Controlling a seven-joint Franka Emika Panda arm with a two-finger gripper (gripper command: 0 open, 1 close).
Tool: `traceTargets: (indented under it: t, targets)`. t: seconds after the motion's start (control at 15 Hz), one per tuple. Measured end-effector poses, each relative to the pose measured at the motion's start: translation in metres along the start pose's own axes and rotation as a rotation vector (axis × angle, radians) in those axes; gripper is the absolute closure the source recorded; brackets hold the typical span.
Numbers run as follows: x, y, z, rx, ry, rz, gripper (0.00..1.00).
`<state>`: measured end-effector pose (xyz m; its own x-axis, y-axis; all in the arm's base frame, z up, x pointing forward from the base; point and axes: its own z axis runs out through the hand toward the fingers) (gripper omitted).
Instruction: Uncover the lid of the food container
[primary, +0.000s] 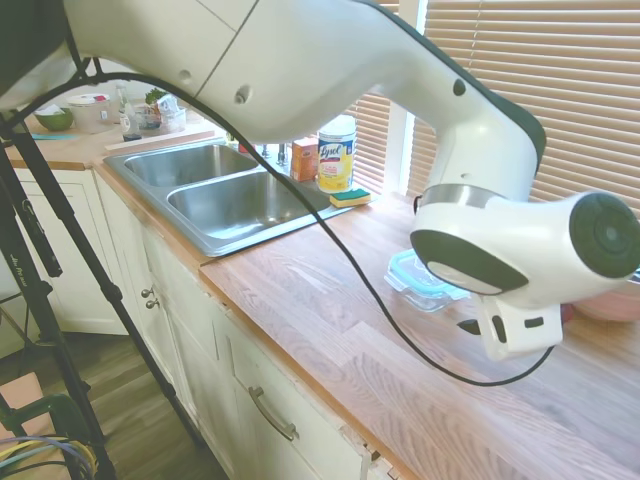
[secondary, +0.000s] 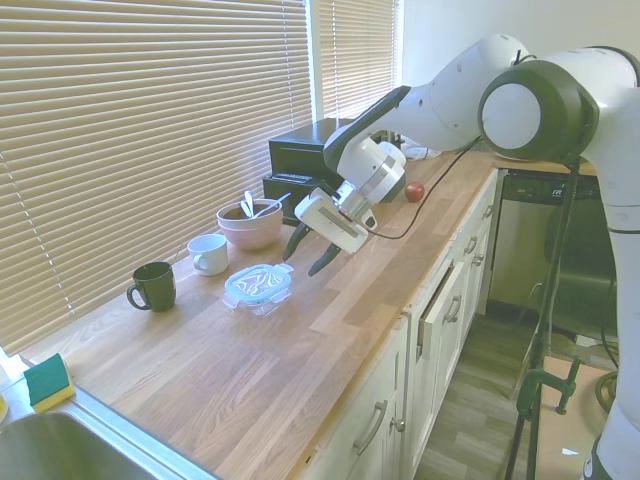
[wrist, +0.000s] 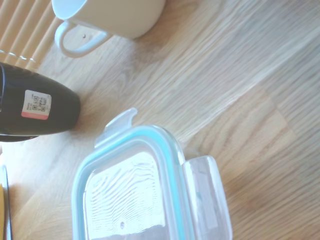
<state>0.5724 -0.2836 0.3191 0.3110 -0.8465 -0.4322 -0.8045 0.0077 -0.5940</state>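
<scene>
Showing claw (secondary: 311, 251) both exterior views.

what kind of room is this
Almost certainly a home kitchen. A double stainless steel sink is set into a wooden countertop over white cabinets with drawers, and mugs, a mixing bowl and a lidded food container stand on the counter by the window blinds.

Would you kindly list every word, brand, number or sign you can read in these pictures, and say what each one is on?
"Lysol": on the yellow-labelled wipes canister behind the sink.
Orange box beside it: print too small to read.
Sticker on the dark mug: blurred, unreadable.
The lid: no text visible.
</scene>
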Motion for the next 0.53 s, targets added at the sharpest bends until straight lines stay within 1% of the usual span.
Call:
traceTargets:
  t: [0.13, 0.27, 0.53]
  targets:
    - [0.01, 0.013, 0.008, 0.031, -0.039, 0.013, 0.0]
    - [0.014, 0.016, 0.013, 0.056, -0.058, 0.014, 0.0]
    - [0.011, -0.007, 0.019, 0.083, -0.073, -0.02, 0.0]
